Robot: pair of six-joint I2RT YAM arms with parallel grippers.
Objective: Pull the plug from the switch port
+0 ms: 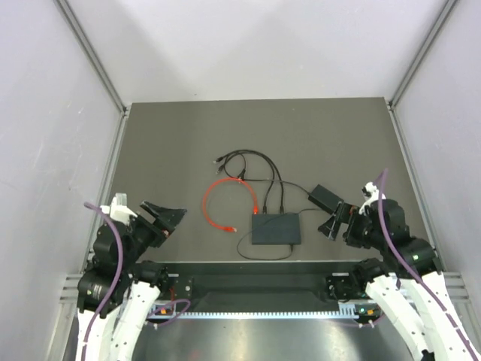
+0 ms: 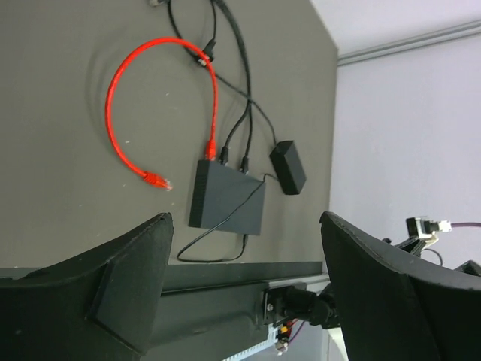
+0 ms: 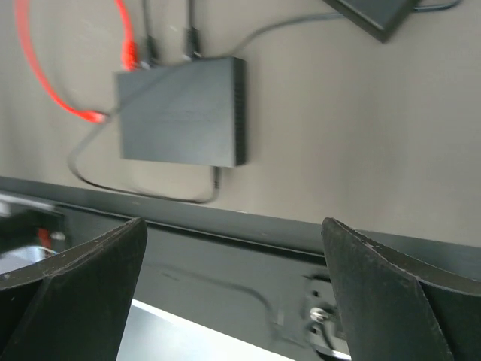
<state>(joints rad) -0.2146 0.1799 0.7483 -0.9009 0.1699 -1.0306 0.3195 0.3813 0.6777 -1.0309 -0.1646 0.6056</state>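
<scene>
From above you saw the switch (image 1: pixel 276 229) lying flat near the counter's (image 1: pixel 173 150) front edge, between the arms, with the red cable's (image 1: pixel 216 201) whole loop; the right wrist view cut that loop off. A red plug (image 2: pixel 211 147) and two black plugs (image 2: pixel 225 156) sat in its far edge, though the sockets were too small to make out. A black adapter (image 1: pixel 325 198) lay just beside the right gripper (image 1: pixel 334 220). That one and the left gripper (image 1: pixel 164 219) gaped wide, holding nothing.

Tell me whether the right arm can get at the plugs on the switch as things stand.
Probably yes. The right gripper is open beside the switch, with bare table between them. The plugs sit on its far edge; only the black adapter lies close by.
</scene>
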